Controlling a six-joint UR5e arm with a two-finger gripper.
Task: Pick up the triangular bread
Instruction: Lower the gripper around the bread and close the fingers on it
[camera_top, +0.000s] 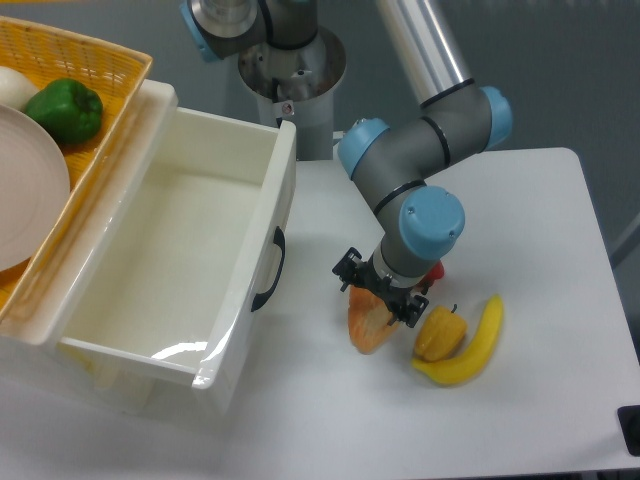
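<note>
The triangular bread (368, 322) is an orange-tan wedge with a paler streak, lying on the white table (300, 420) just right of the open drawer. My gripper (381, 293) is directly over its upper end, fingers straddling the bread. The wrist hides the fingertips, so I cannot tell whether they press on the crust. The bread's lower rounded end sticks out below the gripper.
A yellow-orange pepper (439, 333) and a banana (472, 344) lie just right of the bread. A small red thing (436, 270) peeks out behind the wrist. An open white drawer (170, 250) stands left. A yellow basket (70, 70) holds a green pepper (66, 110) and a plate (25, 185).
</note>
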